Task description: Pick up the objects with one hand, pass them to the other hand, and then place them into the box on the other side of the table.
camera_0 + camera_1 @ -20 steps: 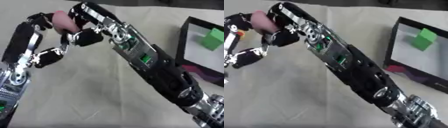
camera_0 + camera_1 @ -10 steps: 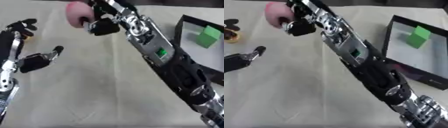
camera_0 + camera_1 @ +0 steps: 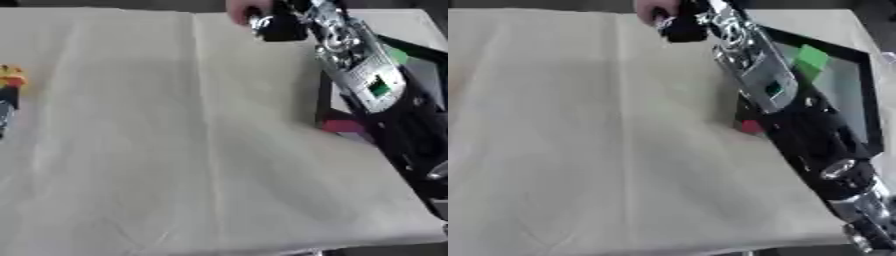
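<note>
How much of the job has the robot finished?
A green block already sits in the black box on the right. Now the right hand holds a pink object up near the table's far edge, so the hand-over looks done. That object is not in the box yet. A small yellow thing waits at the left edge. The left hand is almost out of sight.

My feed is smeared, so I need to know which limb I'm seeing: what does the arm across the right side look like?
It is the right arm: a long black limb with silver metal housings along the forearm, a small green square patch on a grey panel, and a round silver joint near the lower end. The right hand at its tip is black with shiny silver parts. The left arm shows only as a dark sliver at the left edge.
</note>
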Available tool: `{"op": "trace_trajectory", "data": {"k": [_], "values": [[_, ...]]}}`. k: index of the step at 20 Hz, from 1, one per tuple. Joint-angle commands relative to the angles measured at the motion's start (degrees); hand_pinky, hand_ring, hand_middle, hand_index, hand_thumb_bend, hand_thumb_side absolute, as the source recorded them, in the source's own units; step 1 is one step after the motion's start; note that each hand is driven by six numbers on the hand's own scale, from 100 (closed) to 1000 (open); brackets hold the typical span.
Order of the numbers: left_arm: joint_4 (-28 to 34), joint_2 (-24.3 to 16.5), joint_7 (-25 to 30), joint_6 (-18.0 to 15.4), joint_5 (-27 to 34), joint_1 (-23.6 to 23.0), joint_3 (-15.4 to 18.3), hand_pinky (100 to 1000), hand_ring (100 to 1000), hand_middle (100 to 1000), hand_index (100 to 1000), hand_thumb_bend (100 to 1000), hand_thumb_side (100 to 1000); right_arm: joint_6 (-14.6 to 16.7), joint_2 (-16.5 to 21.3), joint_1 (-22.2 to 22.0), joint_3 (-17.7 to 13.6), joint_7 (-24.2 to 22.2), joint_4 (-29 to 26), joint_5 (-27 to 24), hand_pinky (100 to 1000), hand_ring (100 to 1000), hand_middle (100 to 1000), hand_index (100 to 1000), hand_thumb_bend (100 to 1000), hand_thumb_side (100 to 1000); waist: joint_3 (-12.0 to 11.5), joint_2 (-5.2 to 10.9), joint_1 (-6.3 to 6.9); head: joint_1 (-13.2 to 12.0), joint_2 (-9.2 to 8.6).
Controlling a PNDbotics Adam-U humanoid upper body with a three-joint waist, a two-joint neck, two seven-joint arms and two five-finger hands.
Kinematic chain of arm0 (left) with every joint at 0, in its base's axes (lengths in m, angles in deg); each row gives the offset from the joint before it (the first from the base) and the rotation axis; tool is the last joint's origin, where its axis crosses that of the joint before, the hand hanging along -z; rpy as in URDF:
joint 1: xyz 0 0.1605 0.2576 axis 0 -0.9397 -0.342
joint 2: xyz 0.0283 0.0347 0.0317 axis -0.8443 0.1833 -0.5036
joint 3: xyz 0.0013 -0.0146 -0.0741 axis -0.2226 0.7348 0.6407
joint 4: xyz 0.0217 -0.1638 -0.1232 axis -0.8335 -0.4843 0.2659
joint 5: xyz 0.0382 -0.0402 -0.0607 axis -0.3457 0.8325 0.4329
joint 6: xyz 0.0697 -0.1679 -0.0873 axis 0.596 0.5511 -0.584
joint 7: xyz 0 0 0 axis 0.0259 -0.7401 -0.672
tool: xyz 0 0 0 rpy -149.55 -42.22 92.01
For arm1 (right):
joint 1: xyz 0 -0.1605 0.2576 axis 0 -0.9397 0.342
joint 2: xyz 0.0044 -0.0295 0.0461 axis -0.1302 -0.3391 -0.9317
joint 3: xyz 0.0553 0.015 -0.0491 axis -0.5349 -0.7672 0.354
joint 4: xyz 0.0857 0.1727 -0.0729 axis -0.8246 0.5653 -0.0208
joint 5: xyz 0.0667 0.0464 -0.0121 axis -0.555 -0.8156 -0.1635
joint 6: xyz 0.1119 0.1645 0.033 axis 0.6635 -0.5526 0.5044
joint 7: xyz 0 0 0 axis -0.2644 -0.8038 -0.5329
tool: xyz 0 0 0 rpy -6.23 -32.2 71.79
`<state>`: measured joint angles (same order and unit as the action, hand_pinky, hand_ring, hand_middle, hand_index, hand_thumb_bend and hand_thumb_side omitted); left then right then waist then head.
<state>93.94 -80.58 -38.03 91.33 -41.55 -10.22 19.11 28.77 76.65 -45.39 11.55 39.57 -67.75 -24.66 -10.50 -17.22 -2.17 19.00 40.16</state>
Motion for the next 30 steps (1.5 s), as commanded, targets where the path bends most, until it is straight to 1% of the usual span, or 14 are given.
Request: {"op": "trace_trajectory", "data": {"k": [1,4,9,12,16,17,18,20,21,22,23,25,28,30], "values": [[1.79,-3.27,-1.99,-0.48,1.43,-0.03,2.71,669,615,615,755,370,379,-0.06,6.22,-1.77,-3.58,2.15,0.01,-1.85,778,497,256,383,139,100,0.2,0.76,0.29,3.04,-1.4],[2.25,-4.21,-3.35,-0.98,1.78,-0.18,4.16,670,616,616,757,369,373,-0.41,9.87,-5.99,-5.4,2.75,0.41,-2.59,778,504,261,386,169,100,0.45,0.66,0.39,4.88,-1.98],[2.5,-5.39,-5.56,-1.2,2.99,-0.36,5.94,671,617,616,756,367,366,-0.87,14.13,-12.58,-7.98,2.41,1.28,-2.59,781,521,274,393,229,100,0.84,0.57,0.59,5.26,-2.23],[2.56,-5.88,-6.76,-1.15,3.51,-0.35,6.82,671,618,617,756,364,362,-0.94,15.77,-15.31,-8.87,0.38,1.88,-1.28,782,530,284,399,253,100,0.96,0.51,0.7,5.03,-2.22],[2.73,-6.3,-7.87,-1.11,3.94,-0.19,7.61,672,618,618,756,363,359,-0.88,17.05,-17.42,-9.67,-2.98,2.93,2.06,784,553,321,426,298,100,0.99,0.47,0.77,4.8,-2.12],[2.74,-6.37,-8.07,-1.09,4.03,-0.16,7.77,673,618,618,756,363,359,-0.8,17.19,-17.77,-9.86,-3.82,3.2,2.89,785,565,351,452,328,100,0.98,0.46,0.77,4.73,-2.08],[2.74,-6.46,-8.31,-1.03,4.09,-0.18,8.0,674,619,618,756,362,360,-0.59,17.3,-18.15,-10.11,-4.7,3.46,3.77,786,581,389,487,328,100,0.99,0.45,0.77,4.64,-2.06],[2.75,-6.64,-8.7,-0.91,4.24,-0.27,8.37,675,619,619,757,361,361,-0.21,17.31,-18.63,-10.74,-6.06,3.89,5.81,795,636,524,622,335,100,1.02,0.46,0.76,4.44,-1.98],[2.75,-6.72,-8.85,-0.86,4.32,-0.31,8.52,675,619,619,757,360,362,0.0,17.28,-18.76,-10.95,-6.7,4.08,7.1,802,660,560,666,363,100,1.03,0.46,0.75,4.37,-1.92],[2.75,-6.77,-8.96,-0.81,4.41,-0.32,8.66,675,620,620,758,359,364,0.31,17.23,-18.86,-11.05,-7.49,4.32,8.55,817,707,629,748,434,100,1.02,0.47,0.73,4.35,-1.89],[2.75,-6.8,-9.03,-0.77,4.48,-0.32,8.77,676,621,621,759,358,365,0.57,17.18,-18.9,-11.17,-8.31,4.63,9.98,837,754,689,804,484,114,1.01,0.48,0.72,4.34,-1.88],[2.76,-6.84,-9.18,-0.69,4.47,-0.34,9.04,677,622,622,759,359,366,0.5,17.06,-18.94,-11.5,-10.01,5.71,13.24,849,794,743,855,533,159,0.94,0.48,0.7,4.26,-1.93],[2.79,-7.0,-9.48,-0.51,4.48,-0.47,9.51,678,623,622,760,358,366,-0.54,16.86,-18.78,-12.1,-11.75,7.23,17.48,872,859,815,914,615,217,0.81,0.5,0.66,4.08,-1.87],[2.82,-7.16,-9.71,-0.44,4.49,-0.52,9.79,679,624,623,761,359,366,-1.21,16.67,-18.6,-12.45,-12.04,7.37,19.52,878,881,841,929,625,219,0.72,0.54,0.66,3.9,-1.87]]}}
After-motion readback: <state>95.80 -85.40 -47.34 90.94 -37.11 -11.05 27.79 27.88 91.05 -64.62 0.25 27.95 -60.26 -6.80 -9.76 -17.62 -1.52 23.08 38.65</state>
